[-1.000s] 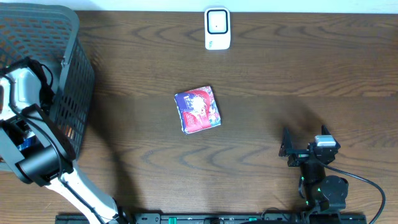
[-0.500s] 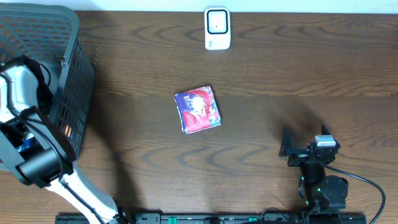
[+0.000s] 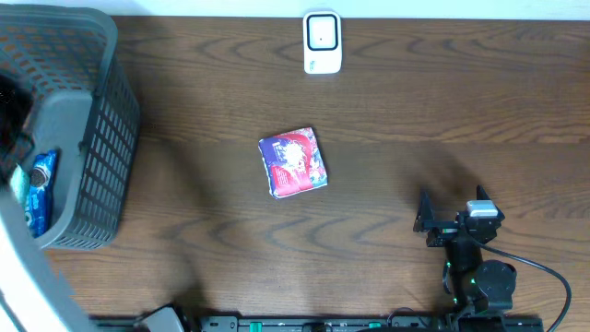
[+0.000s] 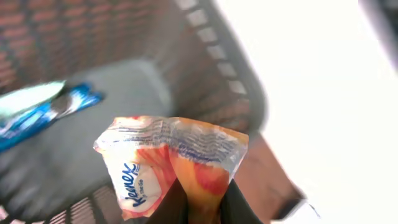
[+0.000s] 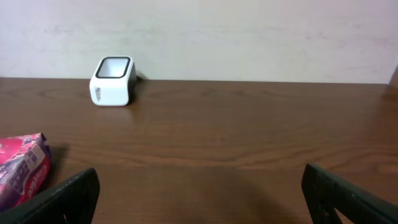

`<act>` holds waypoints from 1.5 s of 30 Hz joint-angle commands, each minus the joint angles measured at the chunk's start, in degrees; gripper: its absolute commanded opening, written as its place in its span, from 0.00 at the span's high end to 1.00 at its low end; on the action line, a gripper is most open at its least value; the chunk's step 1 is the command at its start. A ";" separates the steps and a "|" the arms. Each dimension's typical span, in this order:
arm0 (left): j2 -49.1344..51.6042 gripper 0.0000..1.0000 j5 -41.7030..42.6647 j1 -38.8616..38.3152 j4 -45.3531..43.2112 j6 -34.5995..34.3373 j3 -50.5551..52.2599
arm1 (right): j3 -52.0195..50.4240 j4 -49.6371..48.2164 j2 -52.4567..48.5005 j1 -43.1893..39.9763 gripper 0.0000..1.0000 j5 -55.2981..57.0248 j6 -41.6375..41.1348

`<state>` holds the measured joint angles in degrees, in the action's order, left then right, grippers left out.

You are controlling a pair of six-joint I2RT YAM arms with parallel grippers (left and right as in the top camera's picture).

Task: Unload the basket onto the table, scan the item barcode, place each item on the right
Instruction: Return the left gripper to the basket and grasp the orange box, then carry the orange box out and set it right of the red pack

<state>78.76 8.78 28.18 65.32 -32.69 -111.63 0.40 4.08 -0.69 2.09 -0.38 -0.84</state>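
At the far left, over the grey basket (image 3: pixel 97 138), my left gripper (image 4: pixel 207 202) was pressed together on the lower corner of a Kleenex tissue pack (image 4: pixel 165 158). It held the pack above the basket floor, where a blue packet (image 4: pixel 46 111) lay. Near the middle of the table (image 3: pixel 387 111) a red and blue packet (image 3: pixel 293 162) lay flat, with the white scanner (image 3: pixel 322 41) well beyond it at the far edge. On the right, my right gripper (image 5: pixel 200 180) sat low over the wood, fingers (image 5: pixel 65 198) spread wide, bare table showing between them.
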 commanded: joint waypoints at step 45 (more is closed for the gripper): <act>36.48 0.38 2.64 -61.77 -12.26 5.95 0.39 | -0.09 0.24 0.28 -0.50 0.01 -0.04 -0.61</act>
<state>119.37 10.90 -35.64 52.10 -27.03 -108.49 0.40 4.08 -0.69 2.09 -0.38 -0.84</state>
